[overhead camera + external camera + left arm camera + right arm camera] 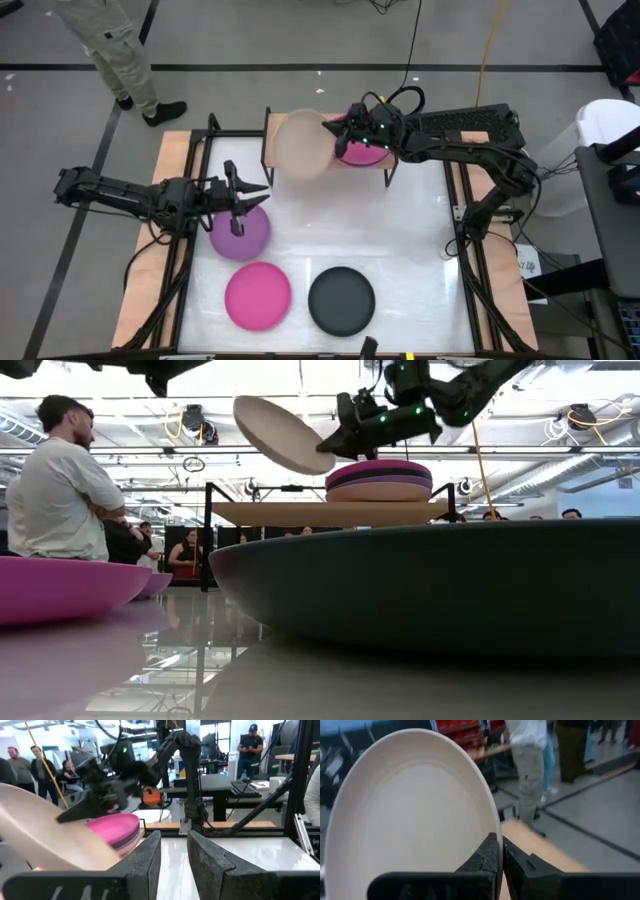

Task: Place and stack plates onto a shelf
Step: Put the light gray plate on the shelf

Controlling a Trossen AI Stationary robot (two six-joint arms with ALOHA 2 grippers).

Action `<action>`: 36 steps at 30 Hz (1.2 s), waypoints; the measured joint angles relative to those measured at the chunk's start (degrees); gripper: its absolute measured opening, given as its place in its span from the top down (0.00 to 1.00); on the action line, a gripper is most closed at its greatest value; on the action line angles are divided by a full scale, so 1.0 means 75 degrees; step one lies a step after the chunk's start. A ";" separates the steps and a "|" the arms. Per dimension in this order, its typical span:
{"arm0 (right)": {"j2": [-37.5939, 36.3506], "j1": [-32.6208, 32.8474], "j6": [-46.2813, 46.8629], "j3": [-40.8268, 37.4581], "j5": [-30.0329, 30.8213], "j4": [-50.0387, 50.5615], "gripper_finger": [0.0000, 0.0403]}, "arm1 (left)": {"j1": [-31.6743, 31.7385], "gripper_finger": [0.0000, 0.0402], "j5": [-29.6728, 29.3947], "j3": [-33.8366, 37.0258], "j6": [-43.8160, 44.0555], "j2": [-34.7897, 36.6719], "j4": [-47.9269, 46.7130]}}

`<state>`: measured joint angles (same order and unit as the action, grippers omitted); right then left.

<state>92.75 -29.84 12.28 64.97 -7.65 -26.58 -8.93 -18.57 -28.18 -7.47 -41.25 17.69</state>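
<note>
From above, a round matte beige plate (302, 145) is held by its rim in the right gripper (338, 138) over the shelf (272, 128). In the low view, it is seen tilted above the board, beside a pink-topped stack (379, 478). In the left wrist view, the left gripper (174, 851) is seen slightly parted, empty.

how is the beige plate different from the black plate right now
The beige plate is held tilted in the air by the right end effector, above the shelf; the black plate lies flat on the table, untouched. One is pale, one dark. Both are round and look alike in size.
</note>
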 joint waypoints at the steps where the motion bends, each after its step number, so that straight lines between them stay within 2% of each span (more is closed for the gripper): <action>1: 0.0109 -0.0107 0.0101 0.0000 -0.0011 -0.0274 1.00 | 0.0000 0.75 0.0001 0.0003 -0.0016 -0.0007 0.0082; 3: 0.0393 -0.0345 0.0424 0.0040 -0.0019 -0.0753 1.00 | 0.0000 0.75 -0.0002 0.0002 -0.0020 -0.0065 0.0353; 7: 0.0922 -0.0790 0.1035 0.0386 -0.0082 -0.0777 1.00 | 0.0009 0.75 -0.0002 0.0003 0.0007 -0.0107 0.0436; 11: 0.1273 -0.1017 0.1272 0.0766 -0.0597 -0.0716 1.00 | 0.0044 0.75 -0.0002 0.0003 0.0001 -0.0106 0.0451; 36: 0.1419 -0.0916 -0.0365 0.0997 -0.0155 0.0191 0.97 | 0.0044 0.75 -0.0002 0.0003 -0.0216 -0.0103 0.0454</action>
<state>103.39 -36.71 9.53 72.44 -8.81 -25.14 -8.60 -18.59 -28.16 -9.09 -42.02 21.10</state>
